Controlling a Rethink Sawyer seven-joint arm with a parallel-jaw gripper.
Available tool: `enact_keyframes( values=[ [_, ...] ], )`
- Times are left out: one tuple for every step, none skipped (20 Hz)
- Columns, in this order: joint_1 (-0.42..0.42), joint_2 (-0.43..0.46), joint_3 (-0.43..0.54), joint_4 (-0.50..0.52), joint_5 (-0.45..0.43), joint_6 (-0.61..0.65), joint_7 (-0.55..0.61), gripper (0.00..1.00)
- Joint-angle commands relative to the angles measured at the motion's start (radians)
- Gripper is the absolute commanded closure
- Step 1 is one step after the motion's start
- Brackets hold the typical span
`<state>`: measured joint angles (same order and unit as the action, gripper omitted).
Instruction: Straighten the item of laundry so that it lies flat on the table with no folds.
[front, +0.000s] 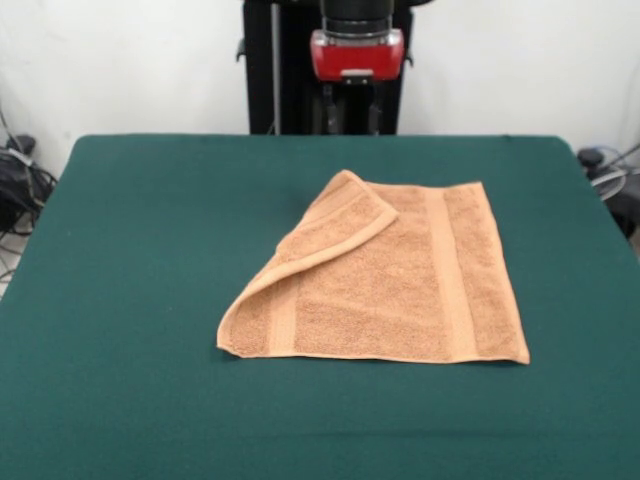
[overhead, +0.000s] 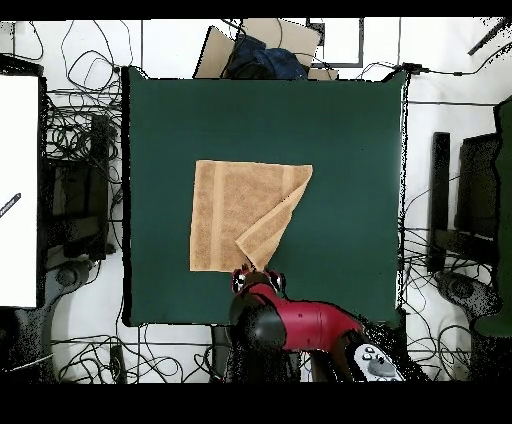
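The towel (front: 400, 280) lies mid-table (front: 130, 300), one corner folded over toward its centre. The gripper (overhead: 258, 279) hangs at the table's robot-side edge; it is open. Unfolding remains: grasp that flap's tip and draw it outward.

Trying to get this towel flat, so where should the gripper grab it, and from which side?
Probably the folded-over corner of the towel, coming straight down from above. That flap lies doubled across the towel, its tip loose on top, so pulling it back outward should undo the fold.
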<state>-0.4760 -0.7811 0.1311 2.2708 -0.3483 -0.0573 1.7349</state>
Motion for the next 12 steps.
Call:
enact_keyframes(
  values=[
    [0.044, 0.059, 0.084, -0.150, 0.074, 0.083, 0.132, 0.00],
    [0.047, 0.070, 0.082, -0.159, 0.077, 0.081, 0.130, 0.00],
    [0.048, 0.086, 0.082, -0.172, 0.078, 0.081, 0.127, 0.00],
    [0.051, 0.103, 0.078, -0.182, 0.079, 0.076, 0.126, 0.00],
    [0.049, 0.119, 0.075, -0.185, 0.074, 0.063, 0.127, 0.00],
    [0.050, 0.136, 0.071, -0.192, 0.072, 0.055, 0.127, 0.00],
    [0.050, 0.150, 0.069, -0.197, 0.069, 0.047, 0.128, 0.00],
    [0.049, 0.162, 0.068, -0.201, 0.066, 0.039, 0.129, 0.00],
    [0.052, 0.173, 0.064, -0.208, 0.064, 0.032, 0.131, 0.00],
    [0.052, 0.180, 0.063, -0.213, 0.062, 0.030, 0.131, 0.00],
    [0.052, 0.187, 0.062, -0.218, 0.061, 0.028, 0.131, 0.00],
    [0.054, 0.191, 0.059, -0.221, 0.060, 0.028, 0.131, 0.00]
  ],
)
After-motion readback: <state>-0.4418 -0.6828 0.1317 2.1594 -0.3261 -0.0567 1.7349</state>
